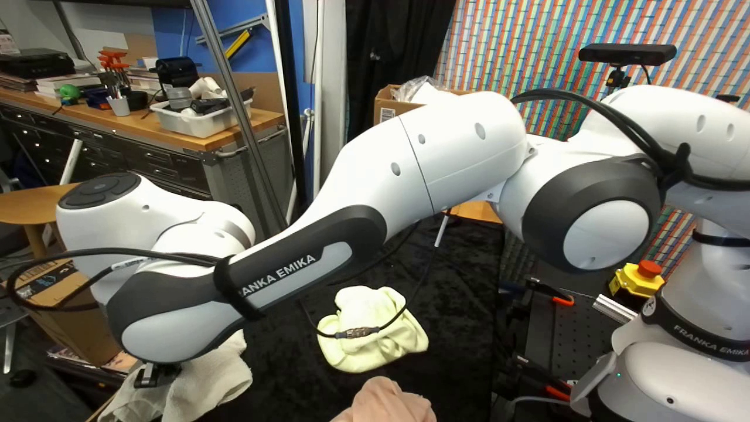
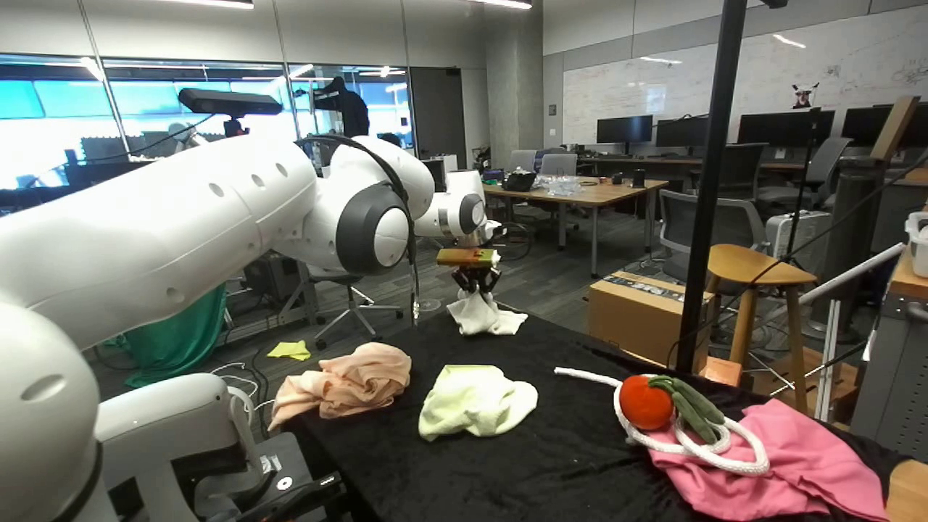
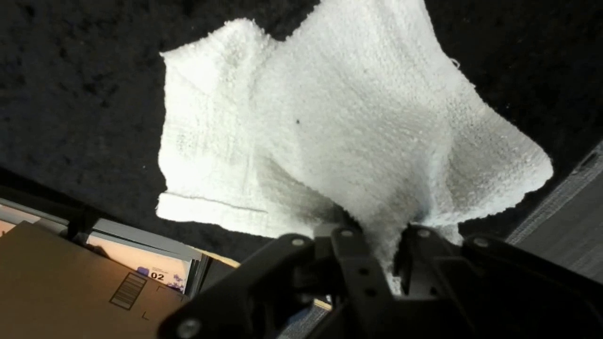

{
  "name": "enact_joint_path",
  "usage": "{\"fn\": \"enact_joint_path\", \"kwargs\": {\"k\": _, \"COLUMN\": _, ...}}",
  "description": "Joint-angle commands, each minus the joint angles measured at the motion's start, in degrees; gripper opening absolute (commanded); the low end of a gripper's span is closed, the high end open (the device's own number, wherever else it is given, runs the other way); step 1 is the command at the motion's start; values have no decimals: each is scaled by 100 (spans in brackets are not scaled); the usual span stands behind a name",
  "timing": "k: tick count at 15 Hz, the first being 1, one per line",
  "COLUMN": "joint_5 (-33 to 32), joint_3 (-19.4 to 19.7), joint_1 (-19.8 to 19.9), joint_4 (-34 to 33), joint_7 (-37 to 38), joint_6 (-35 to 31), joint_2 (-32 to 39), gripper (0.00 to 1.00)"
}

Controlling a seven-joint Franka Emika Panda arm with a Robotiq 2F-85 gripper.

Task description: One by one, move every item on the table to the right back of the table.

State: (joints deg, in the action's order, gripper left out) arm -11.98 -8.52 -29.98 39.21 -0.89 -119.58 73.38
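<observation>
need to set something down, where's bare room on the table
The table is bare between the yellow cloth and rope, and between the yellow cloth and the white cloth in the tool. It's crowded where rope, red object and pink cloth bunch together.

cloths (image 2: 475,402) on the black table (image 2: 406,464): 4 | white looped rope (image 2: 739,467): 1 | red object (image 2: 645,403): 1

Arm (image 1: 375,176) outstretched, pincer (image 3: 382,235) pointing down, clamped
</observation>
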Motion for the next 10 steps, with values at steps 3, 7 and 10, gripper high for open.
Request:
{"fn": "enact_joint_path", "kwargs": {"k": 3, "joint_5": 178, "joint_3": -279, "joint_1": 201, "joint_4": 125, "joint_7": -262, "joint_6": 842, "joint_2": -474, "gripper": 13}}
{"fn": "enact_joint_path", "kwargs": {"k": 7, "joint_5": 167, "joint_3": -298, "joint_1": 347, "joint_4": 387, "joint_7": -139, "joint_6": 1280, "joint_2": -980, "gripper": 14}}
{"fn": "enact_joint_path", "kwargs": {"k": 10, "joint_5": 149, "joint_3": -228, "joint_1": 509, "joint_4": 658, "joint_7": 122, "joint_6": 1342, "joint_2": -1369, "gripper": 12}}
